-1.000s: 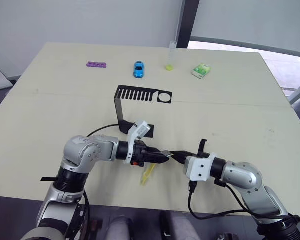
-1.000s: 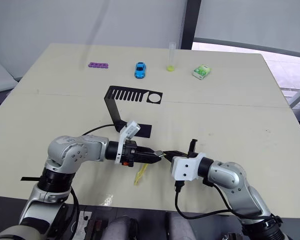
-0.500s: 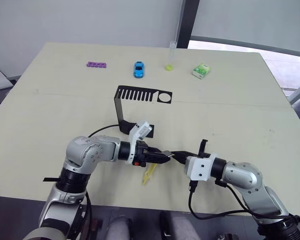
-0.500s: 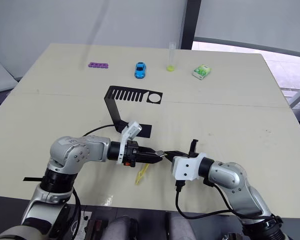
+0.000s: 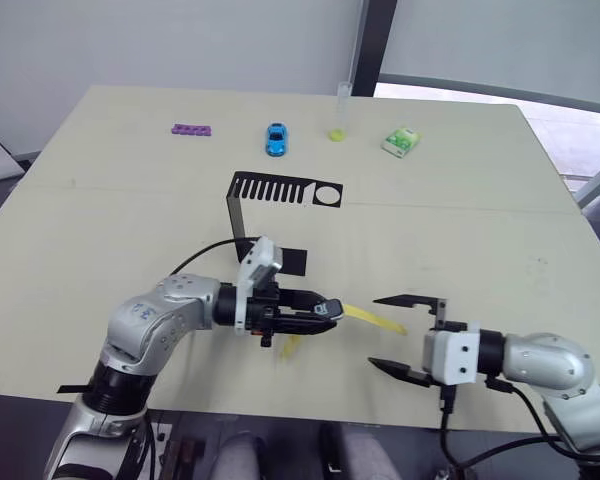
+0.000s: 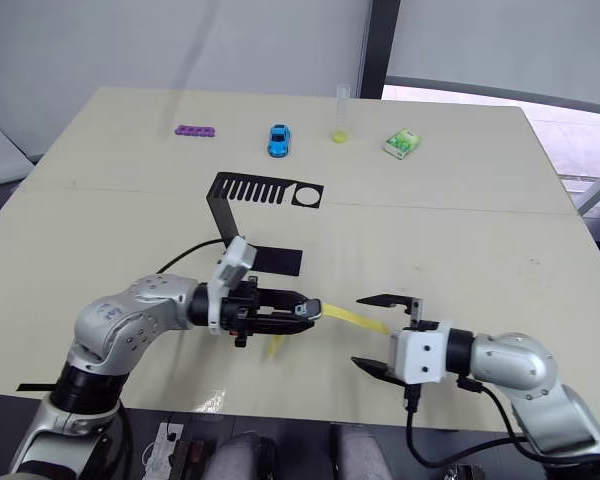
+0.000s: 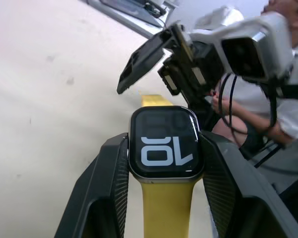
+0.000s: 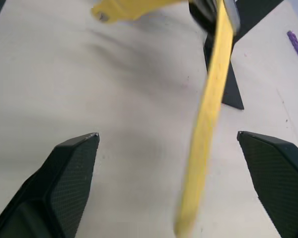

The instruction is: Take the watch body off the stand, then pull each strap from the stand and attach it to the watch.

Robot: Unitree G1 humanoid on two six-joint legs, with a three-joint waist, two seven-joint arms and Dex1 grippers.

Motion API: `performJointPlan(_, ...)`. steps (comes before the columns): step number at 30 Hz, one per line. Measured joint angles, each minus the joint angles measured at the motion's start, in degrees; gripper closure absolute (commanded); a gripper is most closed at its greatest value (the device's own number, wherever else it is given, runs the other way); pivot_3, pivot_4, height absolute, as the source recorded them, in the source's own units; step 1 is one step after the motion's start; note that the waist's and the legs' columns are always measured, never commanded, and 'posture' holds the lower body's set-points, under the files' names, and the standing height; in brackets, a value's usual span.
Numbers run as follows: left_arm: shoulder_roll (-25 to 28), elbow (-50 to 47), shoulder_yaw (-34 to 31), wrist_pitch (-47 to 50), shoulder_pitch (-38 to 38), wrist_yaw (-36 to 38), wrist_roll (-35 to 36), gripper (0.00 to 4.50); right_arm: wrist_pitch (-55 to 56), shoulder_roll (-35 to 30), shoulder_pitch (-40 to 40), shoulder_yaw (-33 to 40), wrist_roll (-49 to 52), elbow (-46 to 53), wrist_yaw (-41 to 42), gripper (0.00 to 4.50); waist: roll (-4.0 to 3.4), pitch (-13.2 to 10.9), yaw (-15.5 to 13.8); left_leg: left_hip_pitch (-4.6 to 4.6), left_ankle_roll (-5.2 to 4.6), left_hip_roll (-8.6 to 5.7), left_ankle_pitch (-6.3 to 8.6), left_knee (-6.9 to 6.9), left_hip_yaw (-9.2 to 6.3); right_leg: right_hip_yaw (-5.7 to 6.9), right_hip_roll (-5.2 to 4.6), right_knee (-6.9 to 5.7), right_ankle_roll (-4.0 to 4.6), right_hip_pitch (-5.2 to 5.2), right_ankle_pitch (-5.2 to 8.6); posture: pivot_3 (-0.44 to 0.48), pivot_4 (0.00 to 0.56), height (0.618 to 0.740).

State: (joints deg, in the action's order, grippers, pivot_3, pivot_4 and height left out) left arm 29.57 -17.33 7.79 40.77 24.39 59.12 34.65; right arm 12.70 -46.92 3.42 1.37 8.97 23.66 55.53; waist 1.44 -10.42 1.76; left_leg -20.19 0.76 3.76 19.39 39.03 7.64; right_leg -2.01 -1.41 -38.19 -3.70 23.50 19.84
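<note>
I read "10" on the watch body (image 7: pixel 165 144), clamped in my left gripper (image 5: pixel 320 309); my right gripper (image 5: pixel 400 335) has withdrawn, fingers now spread wide, empty.

Watch body (image 7: pixel 165 143) in jaws, straps (image 5: pixel 373 319) attached; stand (image 5: pixel 270 212) upright.

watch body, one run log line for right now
left hand: shut on watch body | straps: both on watch | right hand: open, apart | stand: bare
</note>
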Motion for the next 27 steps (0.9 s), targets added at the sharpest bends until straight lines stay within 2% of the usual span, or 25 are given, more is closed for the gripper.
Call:
performJointPlan(2,0.5,0.2,-0.1,-8.0,-0.8,3.0,-2.4,2.9,0.8,0.0,0.2,2.5,3.3,-0.5,0.4,0.06,0.0,0.0,-0.1,0.0,-0.01,-0.01,0.0,0.0,-0.01,0.0,0.0,0.05,0.0,-0.02,0.0,0.0,0.15,0.74)
performJointPlan(6,3.9,3.2,-0.7,-31.6,-3.5,11.6,-9.8,2.9,0.0,0.8,2.7,8.9,12.6,-0.8,0.7,0.06,0.0,0.0,-0.2,-0.02,-0.03,0.0,0.01,-0.1,-0.01,0.02,0.01,0.17,0.0,-0.04,0.0,0.0,0.15,0.74)
performJointPlan(10,8.3,4.8,-3.5,-46.2,-6.7,18.0,-11.8,2.9,-3.2,1.2,8.9,12.9,22.9,1.5,3.1,0.06,0.0,0.0,-0.1,-0.03,-0.06,0.05,0.03,-0.13,-0.02,0.01,0.0,0.18,-0.01,-0.04,-0.01,0.0,0.15,0.74)
performJointPlan(12,10.8,5.0,-5.0,-50.2,-7.2,20.2,-12.1,2.9,-5.7,1.2,10.6,14.0,26.6,3.5,3.5,0.06,-0.01,0.0,0.0,0.01,-0.08,0.04,0.04,-0.11,-0.01,-0.01,-0.02,0.16,-0.04,-0.08,-0.03,0.0,0.15,0.74)
performJointPlan(16,13.5,5.0,-5.3,-53.4,-7.3,21.1,-13.4,2.9,-8.4,1.2,11.2,14.2,29.2,5.8,4.1,0.06,-0.01,0.0,-0.1,0.0,-0.15,0.04,0.08,-0.12,-0.04,0.02,-0.02,0.22,-0.06,-0.12,-0.04,0.0,0.15,0.74)
performJointPlan(20,13.8,5.1,-3.9,-52.7,-7.1,19.5,-16.4,2.9,-10.4,1.2,11.6,14.2,29.6,7.0,4.9,0.06,-0.01,0.0,-0.2,-0.03,-0.2,0.03,0.12,-0.11,-0.02,0.01,-0.03,0.27,-0.07,-0.11,-0.04,0.0,0.15,0.74)
performJointPlan(27,8.2,7.2,4.8,-41.5,-3.7,10.8,-25.2,2.9,-13.8,1.3,11.1,12.5,29.7,10.9,4.9,0.06,0.0,0.0,-0.2,-0.05,-0.21,0.02,0.13,-0.06,-0.03,0.0,-0.01,0.25,-0.1,-0.1,-0.06,0.0,0.15,0.74)
